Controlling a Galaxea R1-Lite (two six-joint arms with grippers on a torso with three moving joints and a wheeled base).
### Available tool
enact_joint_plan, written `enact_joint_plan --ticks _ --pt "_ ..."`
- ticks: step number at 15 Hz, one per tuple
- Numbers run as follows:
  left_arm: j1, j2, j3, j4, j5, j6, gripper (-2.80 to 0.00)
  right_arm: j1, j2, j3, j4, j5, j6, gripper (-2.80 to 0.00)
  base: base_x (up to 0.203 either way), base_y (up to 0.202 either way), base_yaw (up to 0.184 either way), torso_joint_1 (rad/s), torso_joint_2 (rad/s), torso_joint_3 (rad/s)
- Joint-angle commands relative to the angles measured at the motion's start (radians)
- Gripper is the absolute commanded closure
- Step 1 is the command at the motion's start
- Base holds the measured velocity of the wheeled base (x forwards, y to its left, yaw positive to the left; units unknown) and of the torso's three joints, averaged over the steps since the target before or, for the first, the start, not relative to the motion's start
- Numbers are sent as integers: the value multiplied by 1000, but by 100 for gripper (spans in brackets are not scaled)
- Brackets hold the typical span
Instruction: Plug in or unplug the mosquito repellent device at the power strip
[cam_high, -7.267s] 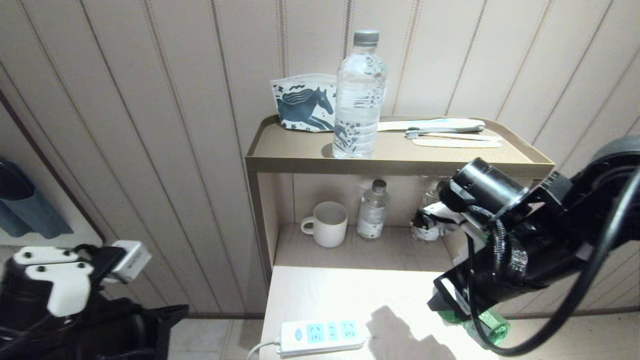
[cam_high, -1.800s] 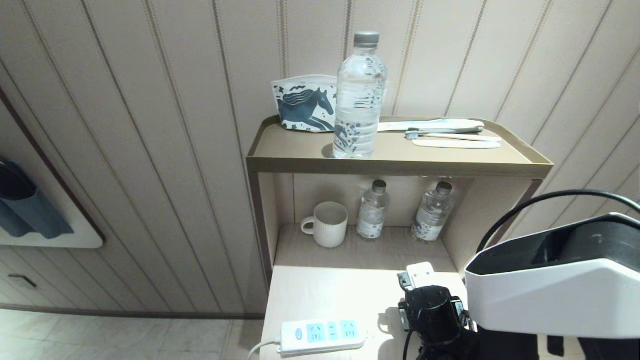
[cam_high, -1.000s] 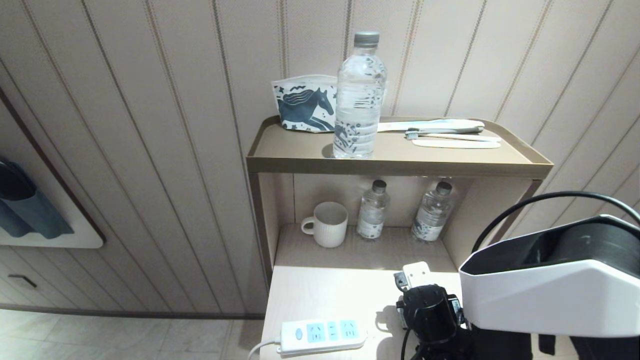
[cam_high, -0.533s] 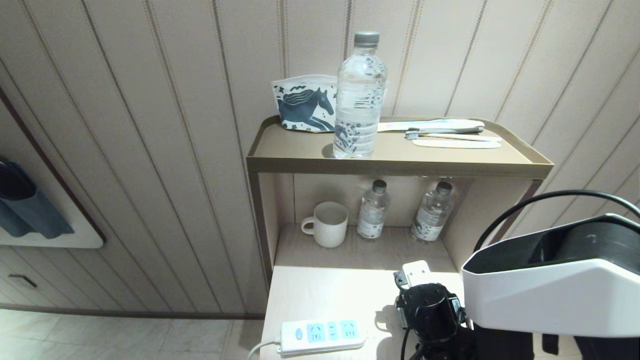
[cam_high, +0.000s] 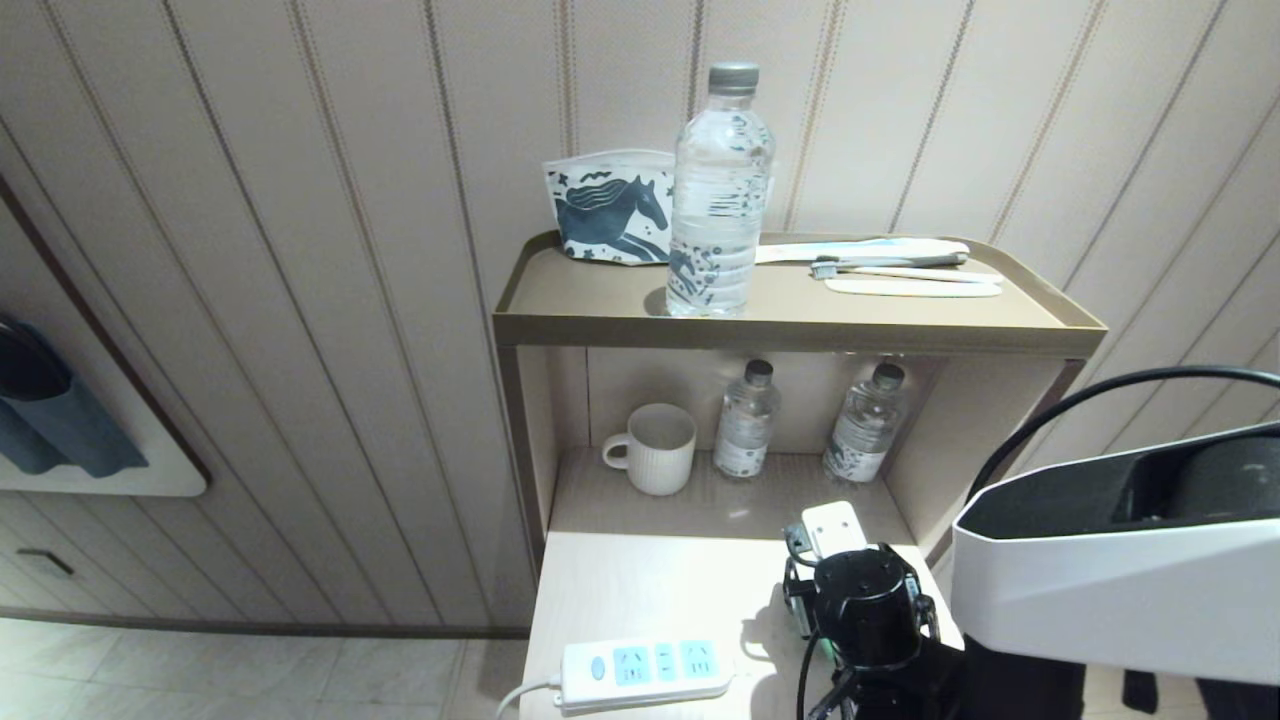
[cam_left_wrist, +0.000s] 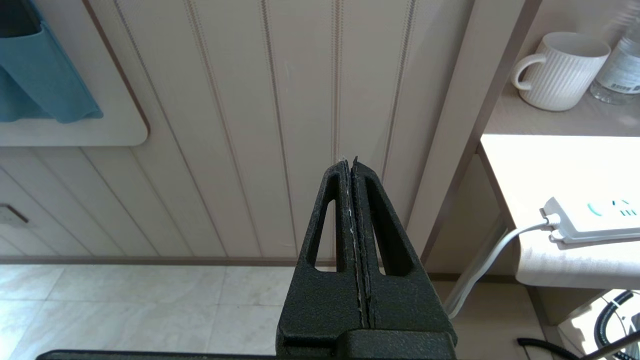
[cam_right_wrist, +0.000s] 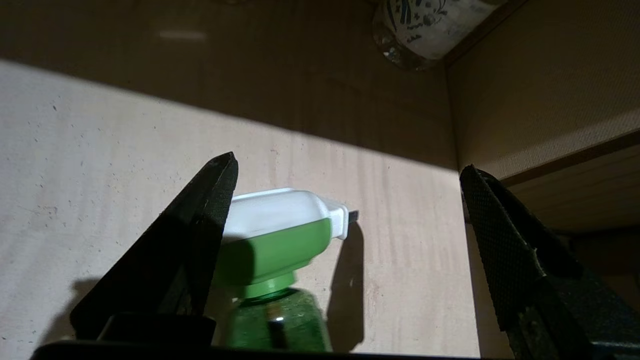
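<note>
1. Your left end effector (cam_left_wrist: 353, 200) hangs off the left edge of the bench (cam_high: 640, 590), out over the floor by the panelled wall, its two black fingers pressed flat together with nothing between them.
2. You will find the power strip (cam_high: 645, 673) lying flat near the bench's front-left corner, its white cord (cam_left_wrist: 487, 260) running off the left edge and down; all its sockets are bare.
3. Behind the power strip, in the open shelf, stand a white mug (cam_high: 652, 447) and two small water bottles (cam_high: 745, 418). Above them on the top shelf are a large water bottle (cam_high: 718, 195), a horse-print pouch (cam_high: 605, 205) and a toothbrush (cam_high: 900, 268).
4. To the right of the power strip, well apart from it, your right end effector (cam_right_wrist: 345, 240) is over the bench with its fingers spread wide.
5. The mosquito repellent device (cam_right_wrist: 277, 240) lies on its side on the bench between those fingers, close beside one finger and clear of the other; you cannot tell whether that finger touches it, and nothing grips it.
</note>
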Motion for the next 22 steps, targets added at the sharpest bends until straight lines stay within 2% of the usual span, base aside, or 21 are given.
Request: enact_joint_plan --ticks 1,5,8,9,12,14,16,18,22 --pt "0 0 0 1 0 0 0 3 -97 -14 -2 18 -27 -280 0 0 0 0 0 0" --pt "0 0 0 0 0 0 0 3 -116 -14 -6 35 -33 -280 0 0 0 0 0 0" --pt "0 0 0 0 0 0 0 17 -255 32 16 33 -34 -280 0 0 0 0 0 0" --pt "0 0 0 0 0 0 0 16 -330 52 50 31 -35 0 0 0 0 0 0 0" --pt "0 0 0 0 0 0 0 3 -616 103 258 36 -35 0 0 0 0 0 0 0" --pt "0 0 0 0 0 0 0 -4 -842 122 467 40 -32 0 0 0 0 0 0 0" --pt "0 0 0 0 0 0 0 -48 -1067 132 692 44 -29 0 0 0 0 0 0 0" --pt "0 0 0 0 0 -1 0 -143 -1261 145 887 88 -26 0 0 0 0 0 0 0" --pt "0 0 0 0 0 0 0 -381 -1607 143 1250 307 -4 0 0 0 0 0 0 0"
